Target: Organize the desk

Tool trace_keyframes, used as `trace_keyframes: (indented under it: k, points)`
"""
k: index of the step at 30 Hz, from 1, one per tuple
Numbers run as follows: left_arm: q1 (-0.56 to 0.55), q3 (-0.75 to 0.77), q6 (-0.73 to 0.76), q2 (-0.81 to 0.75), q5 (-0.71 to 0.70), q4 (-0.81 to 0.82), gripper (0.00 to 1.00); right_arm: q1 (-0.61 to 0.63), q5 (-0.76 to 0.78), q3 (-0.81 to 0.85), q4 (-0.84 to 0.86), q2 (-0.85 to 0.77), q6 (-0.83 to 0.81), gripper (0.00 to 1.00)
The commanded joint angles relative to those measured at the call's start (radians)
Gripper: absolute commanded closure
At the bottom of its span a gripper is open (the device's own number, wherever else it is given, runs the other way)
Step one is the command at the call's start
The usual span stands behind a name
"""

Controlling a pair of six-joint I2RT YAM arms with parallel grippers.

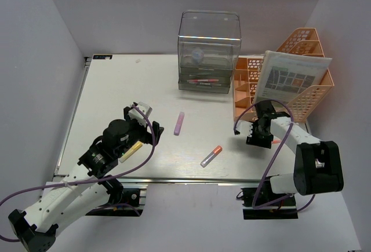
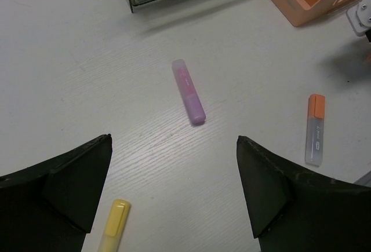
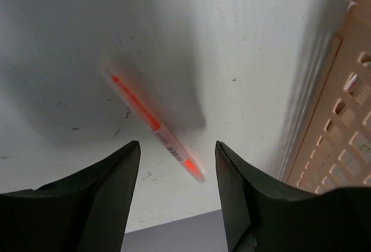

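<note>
Large flat white desk (image 1: 116, 90) with a metal rail on its front edge fills the floor of the white booth, both arm bases at its near edge.

Left gripper (image 2: 174, 142): released, black fingers (image 2: 69, 176) spread wide, nothing between them. It hangs above the left-centre of the desk. A pale yellow highlighter (image 2: 114, 224) lies flat just beside the left finger, partly cut off by the wrist view's edge.

A lilac plastic highlighter (image 1: 179, 123) lies flat mid-desk, ahead of the left gripper. A grey-bodied highlighter with an orange cap (image 1: 211, 156) lies nearer the front rail, to the right of the lilac one and apart from it.

Right gripper (image 3: 177, 146): fingers apart, gripping nothing. It points down close to the desk, just beside the orange mesh tray rack (image 1: 301, 84). A thin white pen with red-orange markings (image 3: 153, 121) lies below the gap. It's blurred, so I can't tell whether it touches the surface.

A clear plastic drawer box (image 1: 208, 52) stands at the back centre with a few small items in its drawers. A printed booklet (image 1: 290, 81) leans upright in the rack.
</note>
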Motion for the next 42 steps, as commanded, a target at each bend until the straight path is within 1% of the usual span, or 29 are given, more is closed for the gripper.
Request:
trace_keyframes:
  k: [1, 5, 9, 12, 15, 16, 17, 18, 19, 21, 27, 30, 32, 33, 34, 35, 36, 37, 38, 39, 40, 41, 42]
  points:
    - [0.0, -0.006, 0.006, -0.001, 0.011, 0.005, 0.02, -0.013, -0.018, 0.036, 0.017, 0.029, -0.119, 0.39]
    - [0.0, -0.004, 0.008, 0.004, 0.01, 0.005, 0.02, -0.019, -0.032, 0.045, -0.004, 0.071, -0.119, 0.39]
    - [0.0, -0.006, 0.008, 0.007, 0.008, 0.008, 0.02, -0.024, -0.049, 0.03, 0.014, 0.086, -0.128, 0.4]
    - [0.0, -0.006, 0.008, 0.013, 0.008, 0.007, 0.02, -0.025, -0.052, 0.025, 0.04, 0.109, -0.131, 0.43]
    - [0.0, -0.004, 0.008, 0.017, 0.005, 0.005, 0.02, -0.027, -0.083, 0.045, 0.021, 0.151, -0.13, 0.54]
    - [0.0, -0.004, 0.008, 0.016, 0.005, 0.007, 0.02, -0.027, -0.097, 0.054, 0.001, 0.158, -0.134, 0.65]
    - [0.0, -0.006, 0.008, 0.017, 0.005, 0.005, 0.02, -0.025, -0.095, 0.062, -0.015, 0.169, -0.137, 0.7]
    - [0.0, -0.006, 0.008, 0.017, 0.002, 0.005, 0.02, -0.024, -0.142, 0.074, -0.033, 0.184, -0.137, 0.74]
    - [0.0, -0.006, 0.008, 0.019, 0.002, 0.005, 0.02, -0.022, -0.153, 0.079, -0.047, 0.191, -0.137, 0.78]
    - [0.0, -0.006, 0.008, 0.02, 0.001, 0.005, 0.02, -0.019, -0.192, 0.103, -0.081, 0.209, -0.127, 0.82]
    - [0.0, -0.006, 0.009, 0.034, -0.001, 0.008, 0.02, -0.001, -0.343, 0.209, -0.176, 0.218, -0.052, 0.89]
    - [0.0, -0.006, 0.009, 0.045, -0.002, 0.005, 0.02, 0.022, -0.417, 0.302, -0.205, 0.209, 0.004, 0.92]
    - [0.0, -0.006, 0.009, 0.051, -0.006, 0.005, 0.02, 0.056, -0.466, 0.394, -0.234, 0.212, 0.051, 0.93]
    - [0.0, -0.006, 0.009, 0.053, -0.006, 0.008, 0.02, 0.089, -0.482, 0.43, -0.245, 0.215, 0.068, 0.93]
    - [0.0, -0.004, 0.009, 0.056, -0.009, 0.005, 0.02, 0.103, -0.498, 0.512, -0.262, 0.221, 0.086, 0.93]
    - [0.0, -0.004, 0.009, 0.059, -0.012, 0.005, 0.02, 0.119, -0.524, 0.56, -0.268, 0.243, 0.126, 0.93]
    - [0.0, -0.006, 0.009, 0.06, -0.012, 0.005, 0.02, 0.169, -0.532, 0.611, -0.277, 0.258, 0.149, 0.93]
    - [0.0, -0.006, 0.008, 0.063, -0.015, 0.004, 0.02, 0.186, -0.535, 0.711, -0.277, 0.289, 0.178, 0.93]
    - [0.0, -0.006, 0.008, 0.063, -0.016, 0.004, 0.02, 0.204, -0.531, 0.759, -0.273, 0.302, 0.221, 0.93]
    - [0.0, -0.004, 0.008, 0.063, -0.019, 0.002, 0.02, 0.25, -0.523, 0.804, -0.259, 0.316, 0.241, 0.93]
    - [0.0, -0.007, 0.008, 0.062, -0.019, 0.002, 0.02, 0.263, -0.5, 0.844, -0.241, 0.339, 0.255, 0.92]
    - [0.0, -0.009, 0.006, 0.06, -0.024, 0.004, 0.02, 0.275, -0.476, 0.902, -0.186, 0.352, 0.271, 0.92]
    - [0.0, -0.01, 0.004, 0.056, -0.025, 0.005, 0.02, 0.306, -0.457, 0.921, -0.158, 0.361, 0.272, 0.92]
